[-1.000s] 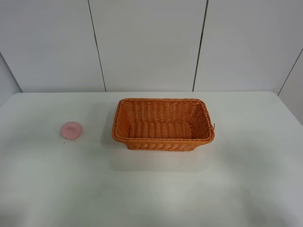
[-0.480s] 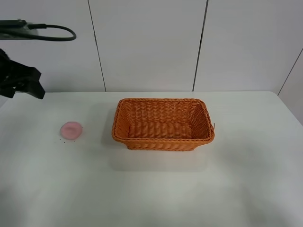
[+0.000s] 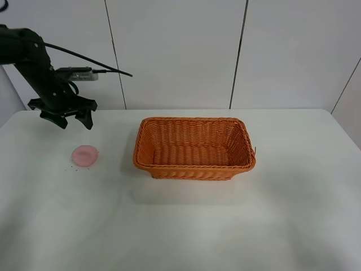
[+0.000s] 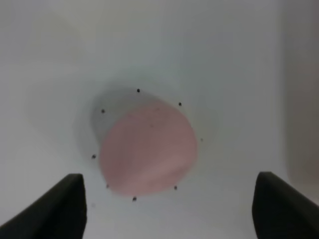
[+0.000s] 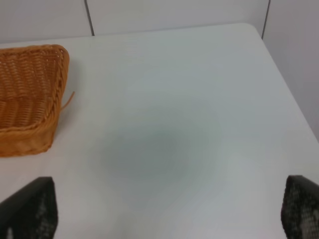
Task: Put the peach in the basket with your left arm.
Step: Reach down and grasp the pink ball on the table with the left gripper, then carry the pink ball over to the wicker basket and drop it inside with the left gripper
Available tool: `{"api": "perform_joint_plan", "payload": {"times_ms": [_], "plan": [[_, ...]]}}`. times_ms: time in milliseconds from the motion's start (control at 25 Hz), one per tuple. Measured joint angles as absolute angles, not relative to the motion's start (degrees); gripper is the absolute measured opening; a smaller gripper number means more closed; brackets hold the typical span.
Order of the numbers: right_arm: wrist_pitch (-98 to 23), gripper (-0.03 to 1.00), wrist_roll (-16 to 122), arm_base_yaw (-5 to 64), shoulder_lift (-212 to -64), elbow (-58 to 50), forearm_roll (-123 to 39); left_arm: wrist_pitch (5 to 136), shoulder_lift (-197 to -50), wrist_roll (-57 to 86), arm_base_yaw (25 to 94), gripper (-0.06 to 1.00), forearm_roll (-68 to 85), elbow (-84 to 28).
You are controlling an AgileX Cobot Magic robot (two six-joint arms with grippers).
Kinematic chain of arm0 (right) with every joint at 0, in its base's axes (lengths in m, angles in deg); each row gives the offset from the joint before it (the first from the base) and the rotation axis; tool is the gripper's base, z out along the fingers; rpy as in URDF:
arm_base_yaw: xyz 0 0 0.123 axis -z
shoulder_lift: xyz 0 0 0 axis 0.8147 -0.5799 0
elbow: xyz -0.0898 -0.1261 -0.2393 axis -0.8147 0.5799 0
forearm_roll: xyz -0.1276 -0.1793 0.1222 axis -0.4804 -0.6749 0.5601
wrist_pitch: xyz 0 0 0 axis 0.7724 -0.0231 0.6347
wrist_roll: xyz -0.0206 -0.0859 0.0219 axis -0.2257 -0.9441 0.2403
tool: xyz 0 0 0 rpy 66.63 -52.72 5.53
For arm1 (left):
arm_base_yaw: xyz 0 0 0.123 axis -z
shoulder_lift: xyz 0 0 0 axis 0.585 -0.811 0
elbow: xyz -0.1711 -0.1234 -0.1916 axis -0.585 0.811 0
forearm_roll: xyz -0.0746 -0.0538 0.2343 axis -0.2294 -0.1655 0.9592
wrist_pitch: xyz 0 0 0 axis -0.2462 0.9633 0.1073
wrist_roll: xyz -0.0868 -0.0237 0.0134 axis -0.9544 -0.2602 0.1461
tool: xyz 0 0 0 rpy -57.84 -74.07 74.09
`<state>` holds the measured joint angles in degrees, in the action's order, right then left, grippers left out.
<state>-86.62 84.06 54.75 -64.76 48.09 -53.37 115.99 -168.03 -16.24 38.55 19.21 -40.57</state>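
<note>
The pale pink peach (image 3: 85, 155) lies on the white table, left of the orange wicker basket (image 3: 194, 148). My left gripper (image 3: 73, 122) hangs open above and just behind the peach, not touching it. In the left wrist view the peach (image 4: 147, 149) sits between and ahead of my two dark fingertips (image 4: 55, 209), which stand wide apart. The right gripper is out of the exterior view; in the right wrist view its fingertips (image 5: 30, 209) stand wide apart over bare table, with nothing between them.
The basket is empty and its corner shows in the right wrist view (image 5: 30, 104). A white panelled wall (image 3: 180, 53) stands behind the table. The table's right edge (image 5: 286, 84) runs near the right gripper.
The left arm has come into the exterior view from the left and moved right and down, until its gripper is over the peach. The peach and basket have not moved.
</note>
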Motion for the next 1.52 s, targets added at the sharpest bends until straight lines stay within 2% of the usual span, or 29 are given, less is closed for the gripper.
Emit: {"api": "perform_joint_plan", "payload": {"times_ms": [240, 560, 680, 800, 920, 1160, 1520], "plan": [[-86.62, 0.69, 84.06, 54.75, -64.76, 48.09, -53.37, 115.76, -176.3, -16.24, 38.55, 0.79, 19.21, -41.47], [-86.62, 0.69, 84.06, 54.75, -64.76, 48.09, -53.37, 114.28, -180.06, -15.93, 38.49, 0.77, 19.68, -41.47], [-86.62, 0.69, 84.06, 54.75, -64.76, 48.09, -53.37, 114.26, -180.06, -15.93, 38.49, 0.61, 20.09, -41.47], [-86.62, 0.69, 84.06, 54.75, -64.76, 48.09, -53.37, 114.91, -179.99, -16.97, 38.45, 0.27, 22.3, -41.54], [-86.62, 0.69, 84.06, 54.75, -64.76, 48.09, -53.37, 116.69, -179.3, -19.81, 38.27, 0.12, 24.97, -42.42], [-86.62, 0.69, 84.06, 54.75, -64.76, 48.09, -53.37, 121.42, -174.73, -20.96, 38.27, 0.12, 25.83, -45.1], [-86.62, 0.69, 84.06, 54.75, -64.76, 48.09, -53.37, 132.33, -163.99, -21.22, 38.27, 0.12, 24.0, -54.84]]}}
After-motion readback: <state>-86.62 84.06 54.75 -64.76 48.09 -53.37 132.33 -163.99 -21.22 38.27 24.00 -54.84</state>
